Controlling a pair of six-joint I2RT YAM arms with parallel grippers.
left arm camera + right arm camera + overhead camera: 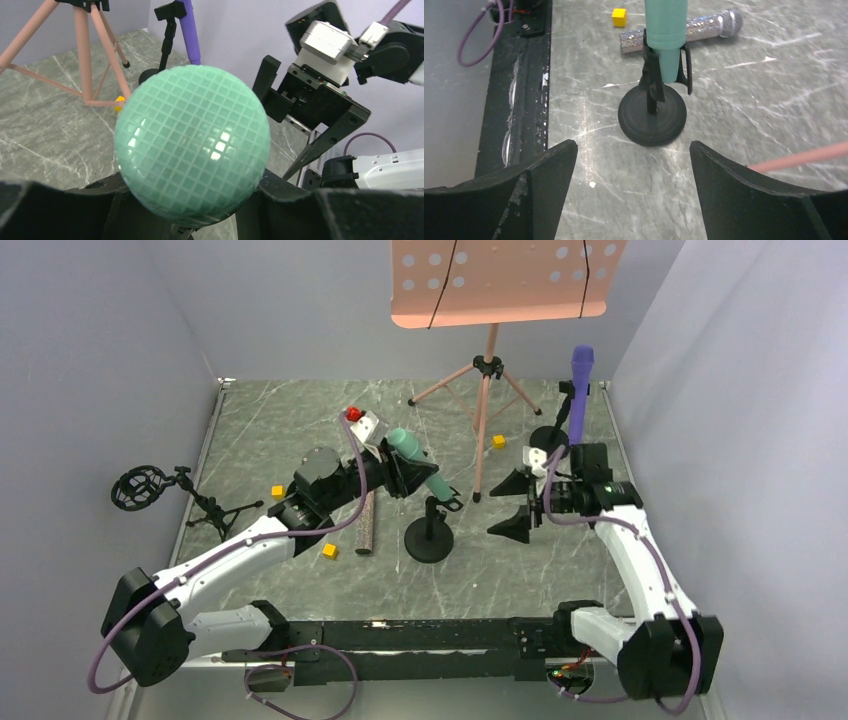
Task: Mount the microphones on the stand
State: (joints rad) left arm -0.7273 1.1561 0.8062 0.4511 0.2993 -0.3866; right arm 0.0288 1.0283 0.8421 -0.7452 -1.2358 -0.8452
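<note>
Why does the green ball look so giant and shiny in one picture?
Left wrist view: the green microphone sits right at the lens, so its head fills the frame, with white glare patches; right wrist view: the pink stand leg at the right edge looks smeared.

Your left arm [235, 545] and right arm [640, 545] both show white link shells between black joint housings, a purple cable [94, 667] looping along each; the right wrist carries a green light [607, 486], and its fingers [524, 200] are black wedges
</note>
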